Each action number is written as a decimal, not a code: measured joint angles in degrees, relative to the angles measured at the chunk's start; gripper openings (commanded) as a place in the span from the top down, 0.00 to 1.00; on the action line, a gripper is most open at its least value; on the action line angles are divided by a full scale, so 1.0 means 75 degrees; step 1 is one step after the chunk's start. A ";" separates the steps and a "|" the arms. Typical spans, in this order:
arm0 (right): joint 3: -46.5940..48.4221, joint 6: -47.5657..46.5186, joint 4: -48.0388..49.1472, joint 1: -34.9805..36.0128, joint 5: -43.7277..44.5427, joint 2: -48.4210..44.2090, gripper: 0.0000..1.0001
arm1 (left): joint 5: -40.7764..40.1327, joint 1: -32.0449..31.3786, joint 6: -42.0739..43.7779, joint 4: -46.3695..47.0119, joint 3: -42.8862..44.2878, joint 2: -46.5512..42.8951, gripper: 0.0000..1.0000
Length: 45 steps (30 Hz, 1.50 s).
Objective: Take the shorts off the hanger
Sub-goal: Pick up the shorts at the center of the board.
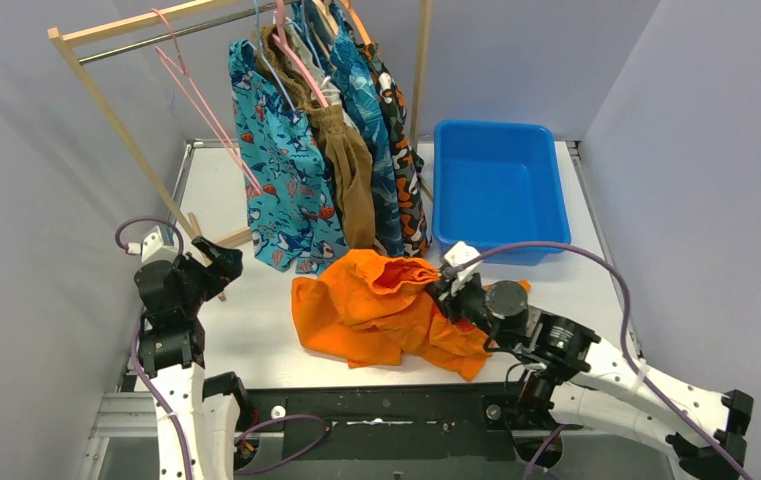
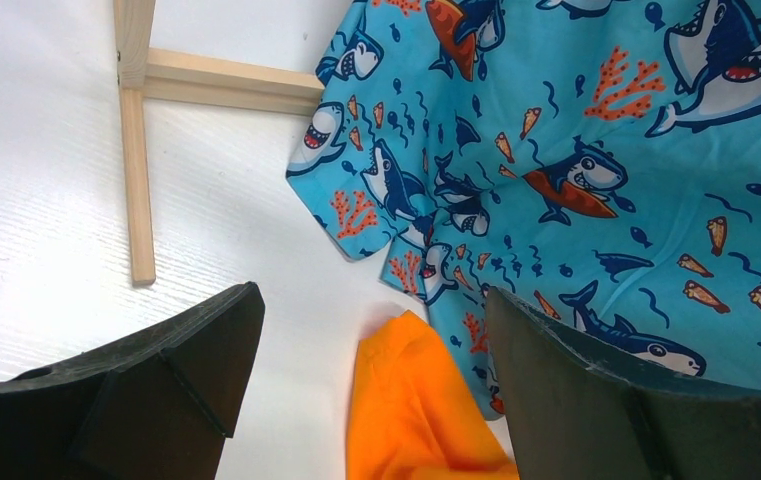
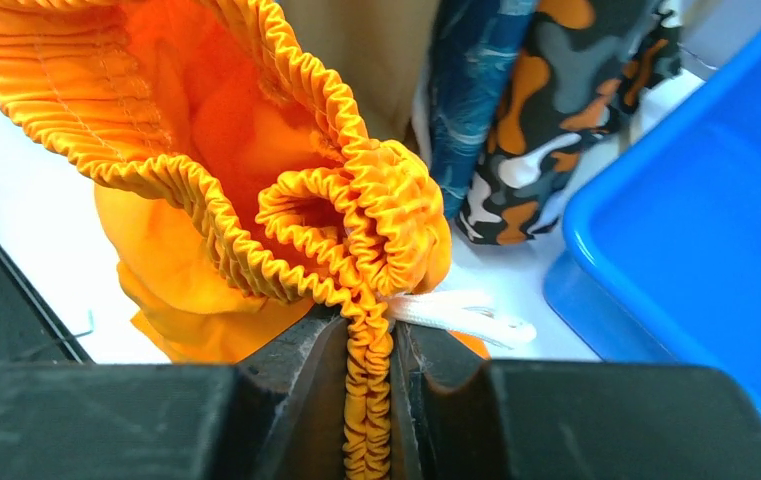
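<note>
Right wrist cam: the right gripper (image 3: 368, 345) is clamping down on the ruffled elastic waistband of the plain orange fabric shorts (image 3: 206, 120), which are lying off the hanger.

Its jaws are pinching that waistband tight, a white drawstring (image 3: 461, 318) is poking out just right of the fingers, and the rest of the orange fabric is bunching up ahead of the hand and sprawling on the white table (image 1: 246, 320). Past that hand the orange-black-white camouflage shorts (image 3: 546, 110) are hanging, and a blue plastic bin (image 3: 696, 200) is sitting off to its right. Meanwhile the left gripper (image 2: 371, 293) is hanging wide open, gripping nothing. The teal shark-print shorts (image 2: 576, 150) are dangling just ahead of its fingers, the light wooden rack (image 2: 136, 150) is standing to its left, and an orange corner is peeking up between its jaws.
</note>
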 measured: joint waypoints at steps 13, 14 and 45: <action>-0.0612 0.2865 -0.0589 -0.0154 -0.1026 0.1585 0.40 | 0.0085 -0.0079 0.0000 -0.0006 -0.0070 0.0020 0.18; -0.0740 0.3153 -0.0603 -0.0122 -0.1096 0.1786 0.33 | 0.0093 -0.0085 0.0000 0.0000 -0.0070 0.0020 0.18; 0.0221 0.5907 -0.0615 0.1533 0.2495 0.5686 1.00 | 0.0122 -0.0090 0.0000 0.0087 -0.0099 0.0015 0.18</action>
